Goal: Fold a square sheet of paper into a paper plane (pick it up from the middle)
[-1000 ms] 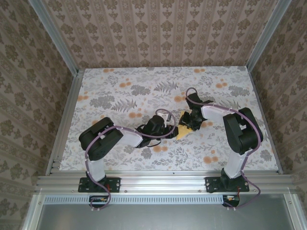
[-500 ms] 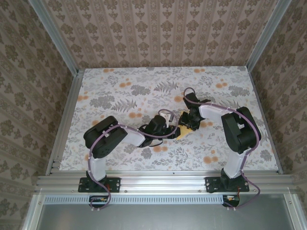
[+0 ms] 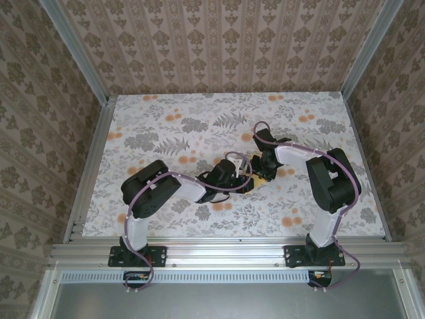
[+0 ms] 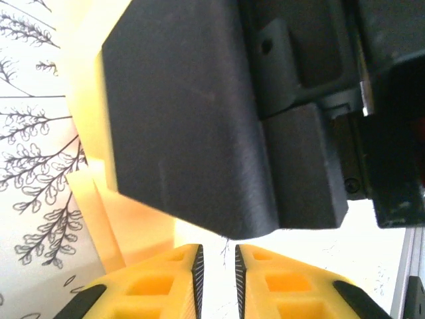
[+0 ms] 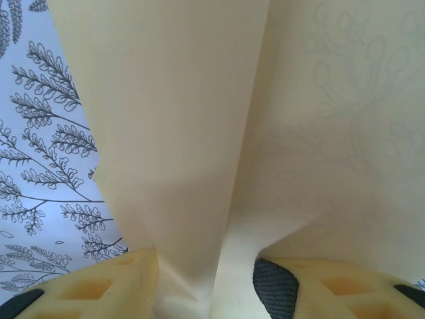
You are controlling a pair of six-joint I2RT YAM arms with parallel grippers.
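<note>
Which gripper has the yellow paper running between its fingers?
The right gripper: the yellow paper runs as a folded ridge down into the wide gap between its fingers. The left gripper has only a thin slit there, contents unclear.

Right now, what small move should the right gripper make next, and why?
Probably close the right gripper: a fold of the paper runs between its open fingers, not yet pinched, so closing would likely press the crease.

paper (image 5: 199,133) on table (image 3: 166,133) centre | left end effector (image 4: 218,259) left | right end effector (image 5: 206,269) over
</note>
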